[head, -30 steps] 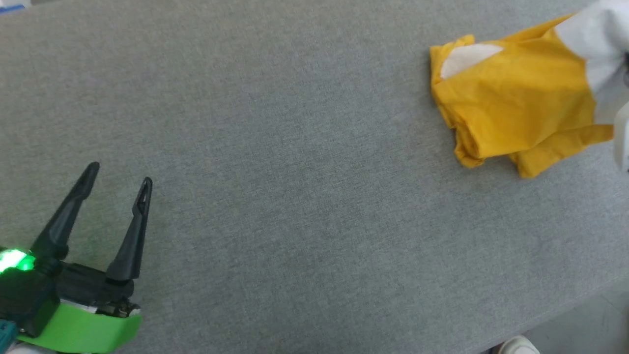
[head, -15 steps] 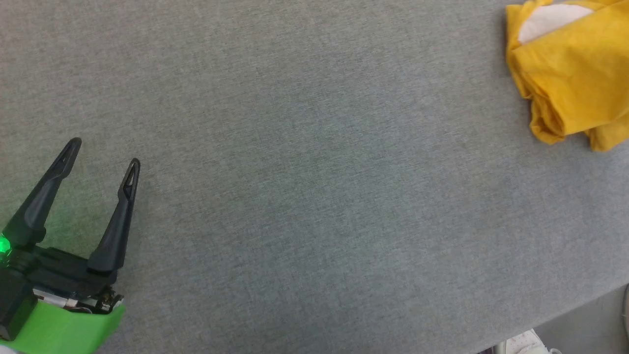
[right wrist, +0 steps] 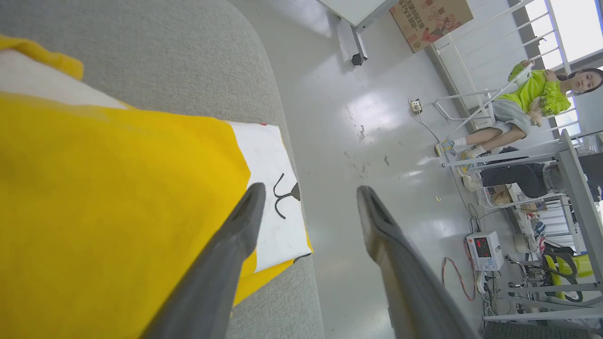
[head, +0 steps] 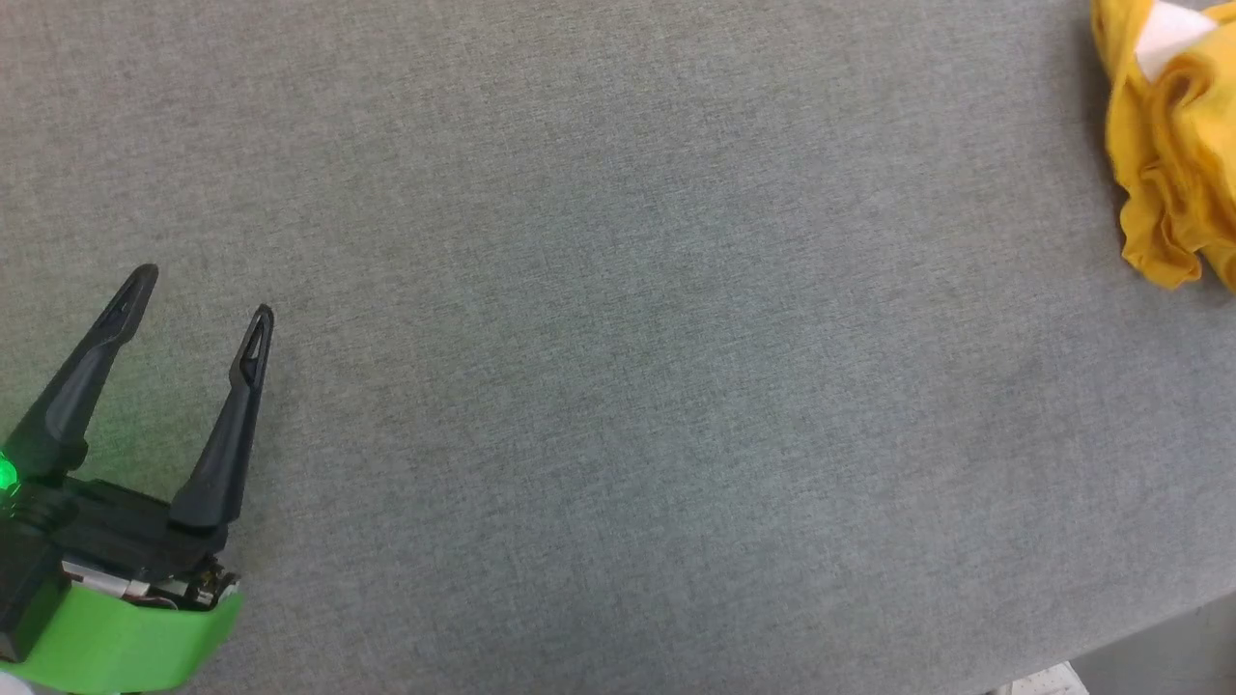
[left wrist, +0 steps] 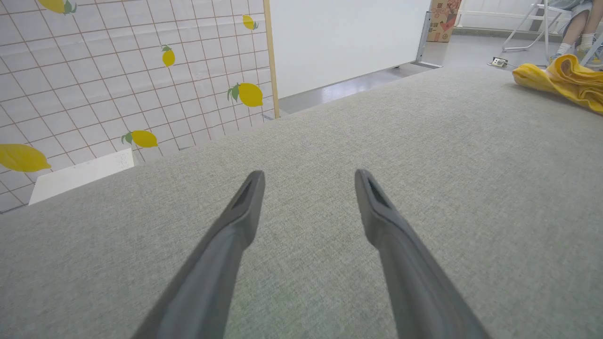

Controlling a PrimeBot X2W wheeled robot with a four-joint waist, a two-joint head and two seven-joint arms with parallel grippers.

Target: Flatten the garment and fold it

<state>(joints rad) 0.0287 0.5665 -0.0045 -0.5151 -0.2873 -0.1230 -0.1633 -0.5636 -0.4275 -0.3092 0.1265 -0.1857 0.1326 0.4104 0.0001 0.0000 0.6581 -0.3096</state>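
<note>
well, the grey cloth-covered worktop (head: 618, 386) stretches across the head view. the garment (head: 1164, 164), mustard yellow with a scrap of white print, lies bunched at the upper right of that view and runs off the right edge. in the left wrist view it is a crumpled heap at the upper right. in the right wrist view it spreads over the left half of the frame, and its white patch with thin dark lines lies by the worktop's rounded corner.

the left gripper (head: 204, 294) sits at the lower left of the head view, well apart from the garment, jaws spread with nothing between them. the right gripper (right wrist: 311, 187) hangs over the garment's edge, jaws spread too, with bare floor (right wrist: 377, 117) showing in the gap. whether a finger touches the cloth i cannot tell.

a seated person (right wrist: 532, 99) in a bright green top is at the upper right, and a cardboard box (right wrist: 431, 19) is at the top.
</note>
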